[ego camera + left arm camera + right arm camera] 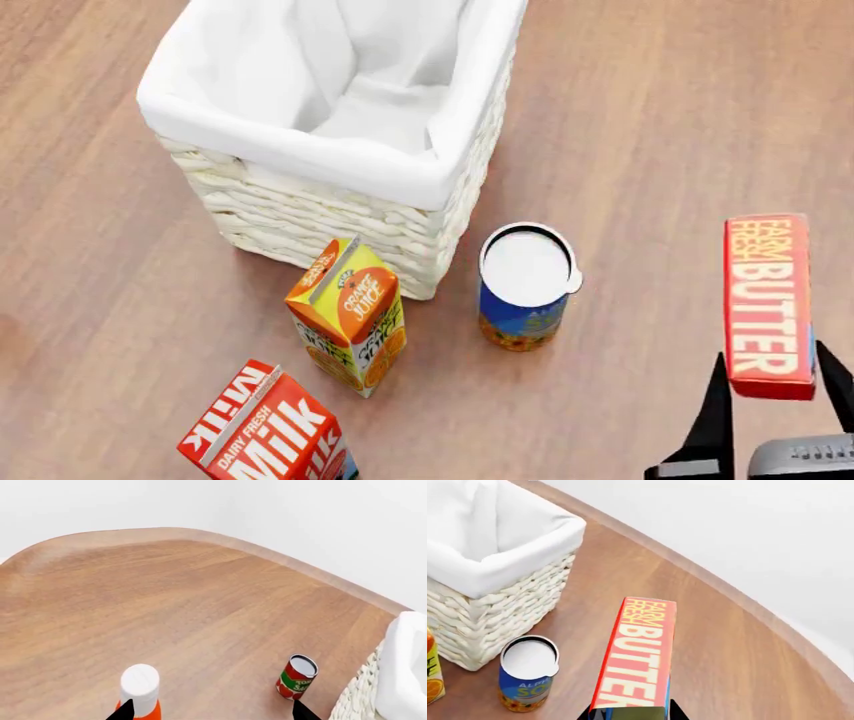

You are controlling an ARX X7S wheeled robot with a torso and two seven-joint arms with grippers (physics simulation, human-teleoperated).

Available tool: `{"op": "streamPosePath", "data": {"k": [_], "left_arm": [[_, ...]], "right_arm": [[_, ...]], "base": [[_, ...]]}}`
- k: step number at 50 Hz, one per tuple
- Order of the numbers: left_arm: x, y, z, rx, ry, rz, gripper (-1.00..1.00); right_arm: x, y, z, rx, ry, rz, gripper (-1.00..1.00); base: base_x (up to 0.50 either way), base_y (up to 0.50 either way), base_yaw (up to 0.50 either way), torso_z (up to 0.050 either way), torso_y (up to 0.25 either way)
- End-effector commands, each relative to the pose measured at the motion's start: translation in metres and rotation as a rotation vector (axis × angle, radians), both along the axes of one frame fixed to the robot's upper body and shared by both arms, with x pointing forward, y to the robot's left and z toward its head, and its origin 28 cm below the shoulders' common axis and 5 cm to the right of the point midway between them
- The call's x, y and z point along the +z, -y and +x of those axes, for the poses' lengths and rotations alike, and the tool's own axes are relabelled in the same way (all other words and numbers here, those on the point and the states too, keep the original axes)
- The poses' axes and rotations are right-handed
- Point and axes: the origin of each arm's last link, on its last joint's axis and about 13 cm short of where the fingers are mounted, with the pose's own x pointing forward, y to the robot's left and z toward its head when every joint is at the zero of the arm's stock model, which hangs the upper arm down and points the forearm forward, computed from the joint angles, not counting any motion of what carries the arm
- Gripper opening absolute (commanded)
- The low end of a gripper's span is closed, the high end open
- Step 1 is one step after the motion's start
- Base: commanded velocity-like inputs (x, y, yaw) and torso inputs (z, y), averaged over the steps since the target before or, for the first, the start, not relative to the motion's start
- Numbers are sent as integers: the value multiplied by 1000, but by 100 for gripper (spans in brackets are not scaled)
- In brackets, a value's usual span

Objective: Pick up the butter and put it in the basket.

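Note:
The butter is a slim red-and-orange box with white lettering, at the right edge of the head view, right of the basket. My right gripper is shut on its near end, one black finger against each long side. In the right wrist view the butter runs straight out from the right gripper. The basket is woven cream wicker with a white liner, standing at the upper left; its wall also shows there. My left gripper is open with nothing between its fingers.
A blue can with a white lid stands between the basket and the butter. An orange juice carton and a milk carton stand in front of the basket. A tomato can and a white-capped orange bottle stand near the left gripper. The table's curved edge lies beyond.

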Motion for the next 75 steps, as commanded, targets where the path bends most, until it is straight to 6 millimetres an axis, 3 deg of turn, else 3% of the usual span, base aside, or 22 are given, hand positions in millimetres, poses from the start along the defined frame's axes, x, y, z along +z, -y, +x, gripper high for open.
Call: {"op": "streamPosePath", "data": {"k": [1,22,51,67,75], "left_arm": [[1,0,0,6,2,-5,100],[1,1,-1,10,0,-9,100],[3,2,-3,18,4,-25,100],[2,4,-5,13,5,-32,100],[3,4,-7,10,7,-36,100]], "right_arm": [[40,18,17,-15,109,9,-100],[88,49,56,-49,74,52,-100],[178,65,119,-72,-15,51,-100],[204,72,146,-60,-145,226,-100],[210,63,164,-66,-230,308,-100]], "base": [[0,0,0,0,0],[0,0,0,0,1],[0,0,0,0,1],[0,0,0,1,2],[0,0,0,0,1]]}}
